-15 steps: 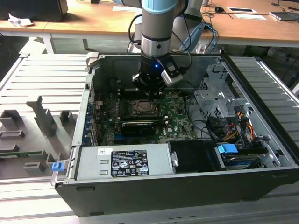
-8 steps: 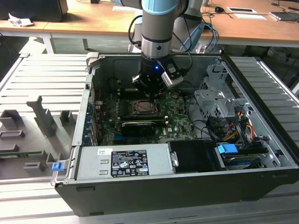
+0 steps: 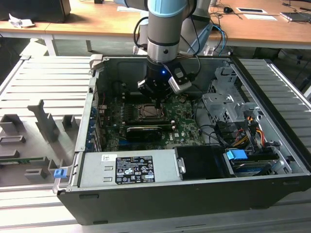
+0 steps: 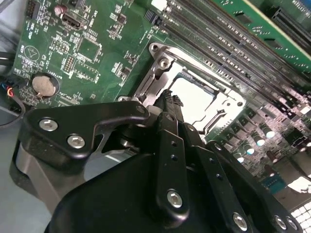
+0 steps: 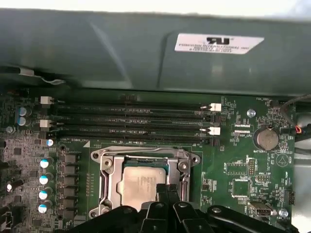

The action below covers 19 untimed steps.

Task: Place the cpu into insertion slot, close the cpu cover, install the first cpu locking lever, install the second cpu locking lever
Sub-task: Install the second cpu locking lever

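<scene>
the black end effector [image 5: 167, 190] hangs low over the square metal-rimmed insertion slot [image 5: 144, 180], fingers pressed together at its edge. the silver-grey square cpu [image 5: 141, 184] sits in the slot, framed by the thin silver-grey cpu cover [image 5: 109, 177], apparently closed to hold the chip.

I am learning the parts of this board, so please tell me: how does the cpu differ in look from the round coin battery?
The cpu is square with a pale silver-grey top; the coin battery is round and duller grey. The cpu lies inside a metal frame, the cpu cover; the battery sits in a small black holder. The claw is at the cpu's edge, while the battery stands apart from it. Both lie flat on the green motherboard.
</scene>
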Motion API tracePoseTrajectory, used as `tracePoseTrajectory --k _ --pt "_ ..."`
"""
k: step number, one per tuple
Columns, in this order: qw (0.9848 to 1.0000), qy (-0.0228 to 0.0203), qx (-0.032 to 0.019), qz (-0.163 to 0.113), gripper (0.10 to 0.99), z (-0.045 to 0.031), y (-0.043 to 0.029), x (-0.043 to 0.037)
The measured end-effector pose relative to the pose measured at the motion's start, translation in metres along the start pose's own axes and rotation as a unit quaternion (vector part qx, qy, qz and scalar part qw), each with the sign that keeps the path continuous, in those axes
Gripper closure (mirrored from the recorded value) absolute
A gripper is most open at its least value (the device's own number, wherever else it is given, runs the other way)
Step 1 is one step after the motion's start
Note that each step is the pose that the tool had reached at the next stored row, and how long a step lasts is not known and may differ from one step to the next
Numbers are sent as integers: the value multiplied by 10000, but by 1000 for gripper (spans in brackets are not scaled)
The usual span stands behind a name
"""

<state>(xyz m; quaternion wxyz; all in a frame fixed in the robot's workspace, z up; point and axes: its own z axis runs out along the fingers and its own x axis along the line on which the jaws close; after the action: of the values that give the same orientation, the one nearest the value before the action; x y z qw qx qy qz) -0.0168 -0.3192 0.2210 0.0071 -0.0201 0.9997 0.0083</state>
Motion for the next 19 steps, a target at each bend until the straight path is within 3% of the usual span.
tracePoseTrajectory --k 19 --pt "10000 0 0 0 980 -3 -189 8"
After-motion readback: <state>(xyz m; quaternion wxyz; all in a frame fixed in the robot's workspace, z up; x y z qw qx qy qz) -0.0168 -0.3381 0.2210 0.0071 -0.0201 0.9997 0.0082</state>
